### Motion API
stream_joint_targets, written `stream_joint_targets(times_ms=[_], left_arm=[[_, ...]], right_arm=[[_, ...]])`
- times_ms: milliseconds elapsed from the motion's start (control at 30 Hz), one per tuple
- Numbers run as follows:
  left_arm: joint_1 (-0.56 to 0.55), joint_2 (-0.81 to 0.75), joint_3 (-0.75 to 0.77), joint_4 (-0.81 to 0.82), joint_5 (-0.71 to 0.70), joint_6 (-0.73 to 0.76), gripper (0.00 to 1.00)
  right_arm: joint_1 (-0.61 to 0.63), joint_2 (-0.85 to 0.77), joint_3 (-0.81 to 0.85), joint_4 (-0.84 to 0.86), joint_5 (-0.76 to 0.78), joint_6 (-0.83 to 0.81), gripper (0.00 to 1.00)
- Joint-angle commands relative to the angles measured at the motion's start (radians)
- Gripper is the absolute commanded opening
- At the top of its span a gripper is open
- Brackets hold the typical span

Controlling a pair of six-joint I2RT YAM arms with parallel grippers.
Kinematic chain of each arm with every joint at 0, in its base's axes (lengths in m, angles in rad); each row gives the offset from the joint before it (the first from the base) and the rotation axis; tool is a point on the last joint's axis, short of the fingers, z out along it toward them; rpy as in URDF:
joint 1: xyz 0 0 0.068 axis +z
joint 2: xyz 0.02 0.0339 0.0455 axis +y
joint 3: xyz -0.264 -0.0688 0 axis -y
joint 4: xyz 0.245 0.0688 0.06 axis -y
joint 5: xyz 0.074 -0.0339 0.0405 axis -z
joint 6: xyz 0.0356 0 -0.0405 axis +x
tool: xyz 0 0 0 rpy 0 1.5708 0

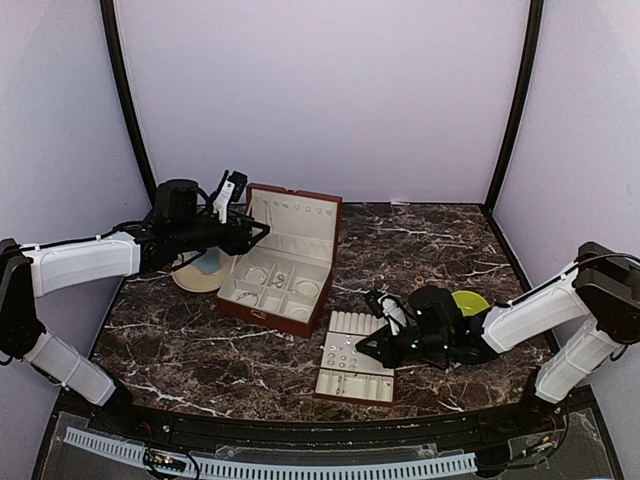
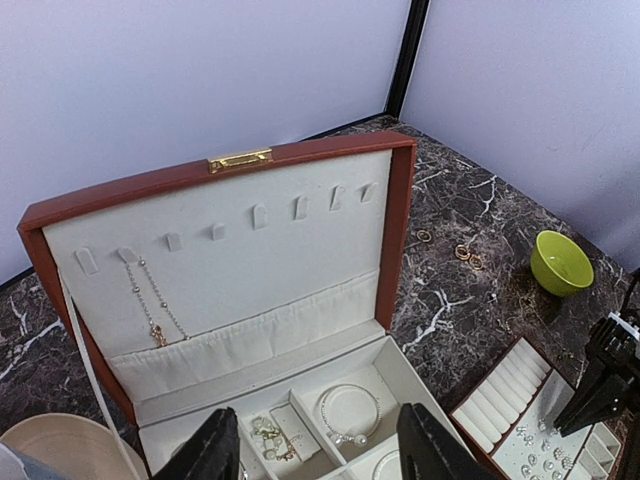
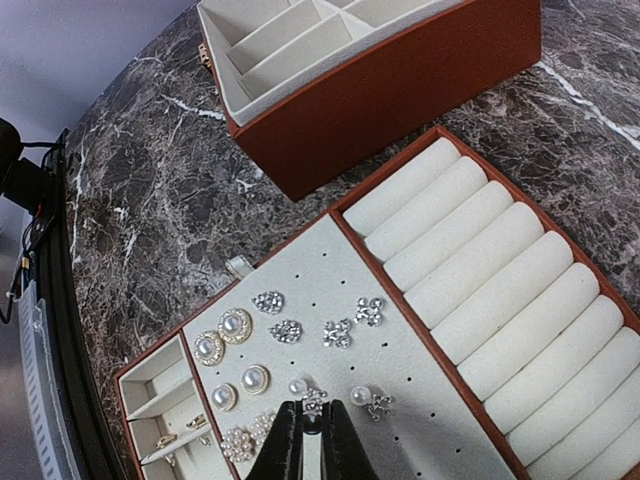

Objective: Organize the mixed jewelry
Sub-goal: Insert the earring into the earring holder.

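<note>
My right gripper (image 3: 313,415) is shut on a small pearl-and-crystal earring (image 3: 313,400), right at the stud panel of the cream tray (image 3: 330,290). Several other studs are pinned there, such as a pearl pair (image 3: 222,336) and crystal clusters (image 3: 338,332). The left gripper (image 2: 320,445) hangs open and holds nothing, above the open reddish-brown box (image 2: 395,220). Below it in the box lie a pearl-ended hoop bracelet (image 2: 350,412) and small earrings (image 2: 268,432). A thin chain (image 2: 150,300) hangs inside the lid. Loose gold rings (image 2: 465,253) lie on the marble to the right of the box.
A lime-green bowl (image 1: 470,300) stands behind the right arm. A beige dish (image 1: 200,272) sits under the left arm, left of the box (image 1: 280,262). The tray (image 1: 355,357) lies in front of the box, with padded ring rolls (image 3: 500,290) and small side compartments (image 3: 165,440).
</note>
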Motion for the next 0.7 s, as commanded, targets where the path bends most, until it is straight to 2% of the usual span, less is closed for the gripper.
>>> stream_joint_targets(times_ms=[0, 667], left_arm=[[0.006, -0.032, -0.017, 0.024, 0.014, 0.011, 0.57], [0.006, -0.029, -0.017, 0.027, 0.017, 0.008, 0.57]], right_arm=[[0.008, -0.001, -0.003, 0.024, 0.017, 0.003, 0.06], [0.007, 0.001, -0.022, 0.007, 0.026, 0.008, 0.05]])
